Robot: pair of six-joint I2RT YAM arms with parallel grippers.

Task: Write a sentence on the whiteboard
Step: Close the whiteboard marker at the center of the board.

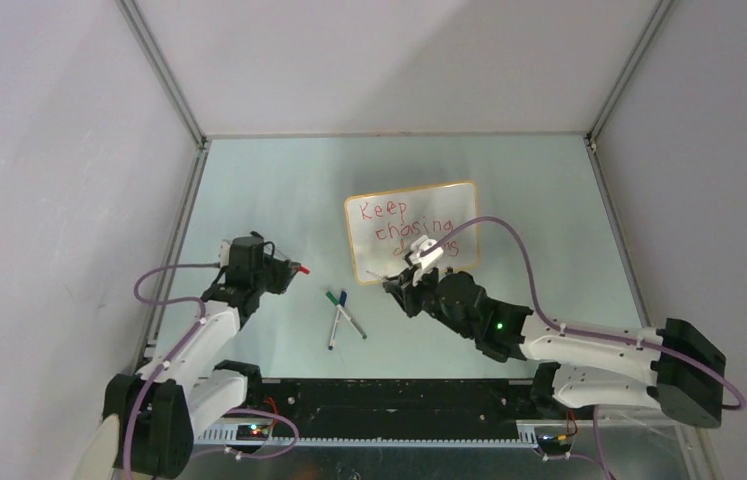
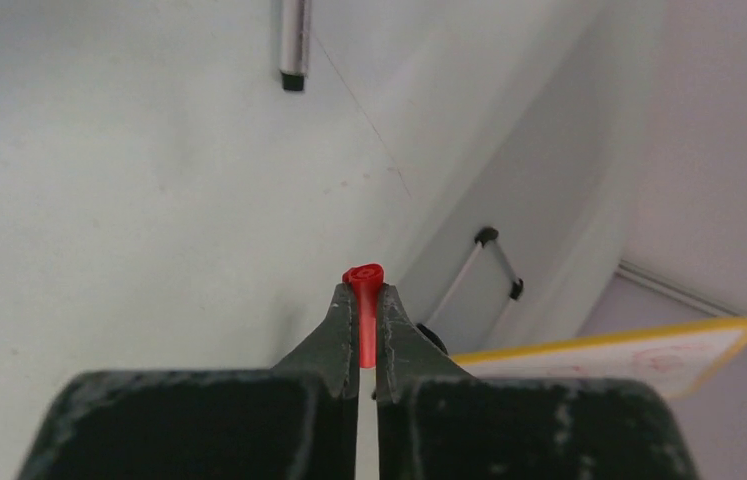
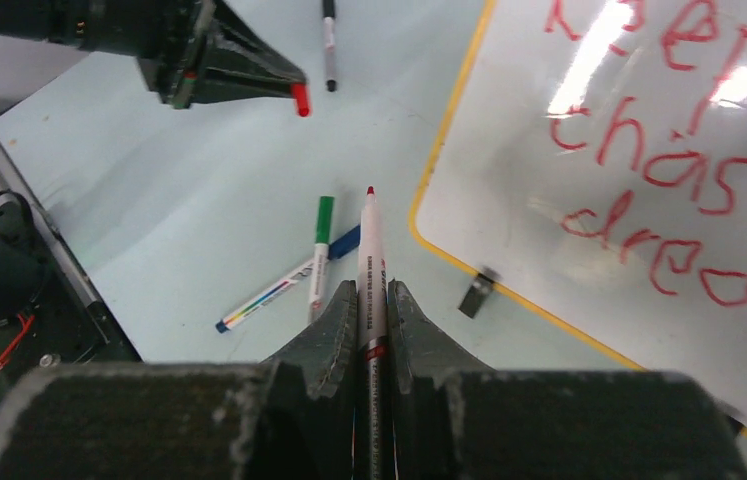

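Right gripper is clamping red marker, tip bare; left gripper is pinching red cap; whiteboard is lying around worktop middle, showing sentence "Keep chasing dreams".

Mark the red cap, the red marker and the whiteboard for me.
red cap (image 2: 366, 310), left wrist view, middle of its body.
red marker (image 3: 370, 265), right wrist view, white barrel.
whiteboard (image 1: 444, 203), top view, bare upper right surface.

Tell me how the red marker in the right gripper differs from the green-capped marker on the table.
The red marker is uncapped; the green-capped marker wears its cap. The red marker is clamped in the right gripper; the green-capped marker lies loose on the table, crossing a blue-capped marker. Both have white barrels.
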